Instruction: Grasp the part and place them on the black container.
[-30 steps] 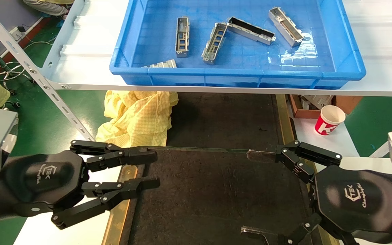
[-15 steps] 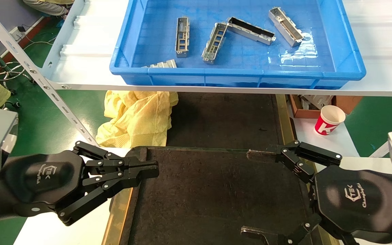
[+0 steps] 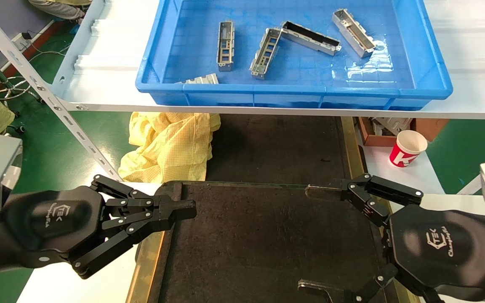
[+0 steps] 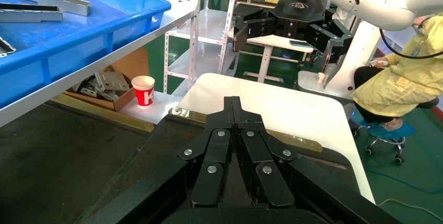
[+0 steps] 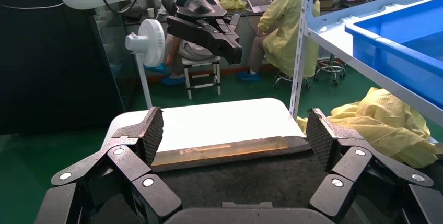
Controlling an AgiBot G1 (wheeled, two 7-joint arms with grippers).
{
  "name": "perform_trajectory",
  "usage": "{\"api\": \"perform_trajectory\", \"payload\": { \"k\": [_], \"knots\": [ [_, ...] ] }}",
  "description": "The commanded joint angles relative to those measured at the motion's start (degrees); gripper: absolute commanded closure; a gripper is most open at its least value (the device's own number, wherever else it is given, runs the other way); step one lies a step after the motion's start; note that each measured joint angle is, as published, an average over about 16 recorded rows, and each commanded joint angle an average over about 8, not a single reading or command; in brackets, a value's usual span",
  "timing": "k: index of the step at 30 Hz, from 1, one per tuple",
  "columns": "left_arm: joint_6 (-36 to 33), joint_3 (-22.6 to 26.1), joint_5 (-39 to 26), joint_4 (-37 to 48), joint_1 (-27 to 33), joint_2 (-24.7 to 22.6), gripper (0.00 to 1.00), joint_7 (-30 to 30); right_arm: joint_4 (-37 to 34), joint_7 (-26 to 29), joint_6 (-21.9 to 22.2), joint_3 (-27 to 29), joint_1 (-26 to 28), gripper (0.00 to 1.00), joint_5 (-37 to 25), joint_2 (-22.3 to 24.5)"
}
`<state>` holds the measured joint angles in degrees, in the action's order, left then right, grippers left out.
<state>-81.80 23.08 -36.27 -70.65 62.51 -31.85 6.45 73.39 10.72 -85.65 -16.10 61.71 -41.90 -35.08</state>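
The left gripper (image 3: pixel 183 207), pressed together and empty, should spread before reaching a part (image 3: pixel 225 45); the right gripper (image 3: pixel 314 240) is spread wide.

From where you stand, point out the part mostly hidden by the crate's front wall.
The part at the front left of the blue crate: only its top shows above the wall. The other four lie fully visible farther back on the crate floor.
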Motion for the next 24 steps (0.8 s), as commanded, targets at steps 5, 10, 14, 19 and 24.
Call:
{"api": "perform_trajectory", "payload": {
  "k": [5,10,14,19,24],
  "knots": [
    [0.0,0.0,0.0,0.0,0.0,0.0,1.0,0.0,0.1,0.0,0.0,0.0,0.1,0.0,-0.1,0.0],
    [0.0,0.0,0.0,0.0,0.0,0.0,0.82,0.0,0.5,0.4,0.9,-0.1,1.5,0.0,-0.8,-0.3],
    [0.0,0.0,0.0,0.0,0.0,0.0,0.32,0.0,0.6,2.1,3.0,-0.2,4.8,0.0,-1.8,-1.2],
    [0.0,0.0,0.0,0.0,0.0,0.0,0.0,0.0,-1.5,5.2,6.6,-1.1,11.1,0.0,-4.6,-3.4],
    [0.0,0.0,0.0,0.0,0.0,0.0,0.0,0.0,-6.5,8.4,10.1,-3.6,18.7,0.0,-10.0,-6.7]
  ]
}}
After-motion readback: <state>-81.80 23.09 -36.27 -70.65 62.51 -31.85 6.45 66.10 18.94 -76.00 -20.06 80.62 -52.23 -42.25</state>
